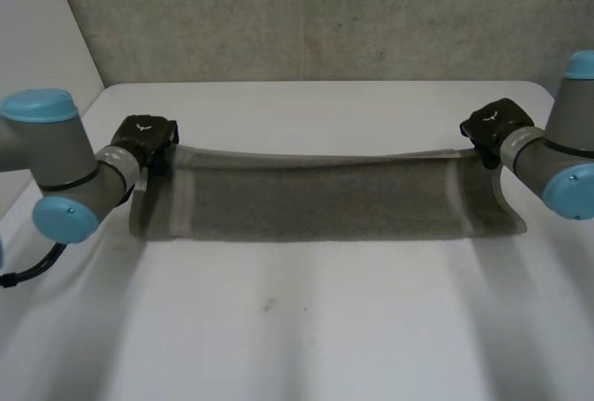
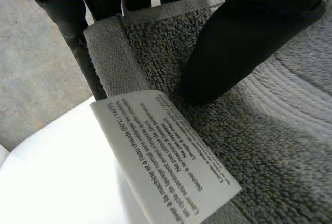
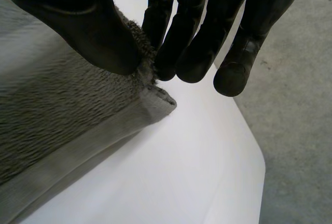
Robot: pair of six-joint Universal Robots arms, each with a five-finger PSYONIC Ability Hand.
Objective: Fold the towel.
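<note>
A grey towel stretches across the white table, its far edge lifted and pulled taut between both hands, its near edge resting on the table. My left hand is shut on the towel's far left corner; in the left wrist view the thumb presses the terry cloth against the fingers, with a white care label hanging below. My right hand is shut on the far right corner: thumb and fingers pinch the hemmed corner.
A grey wall rises behind the table's far edge. The table's right edge runs close beside my right hand, with grey floor beyond it. Bare tabletop lies in front of the towel.
</note>
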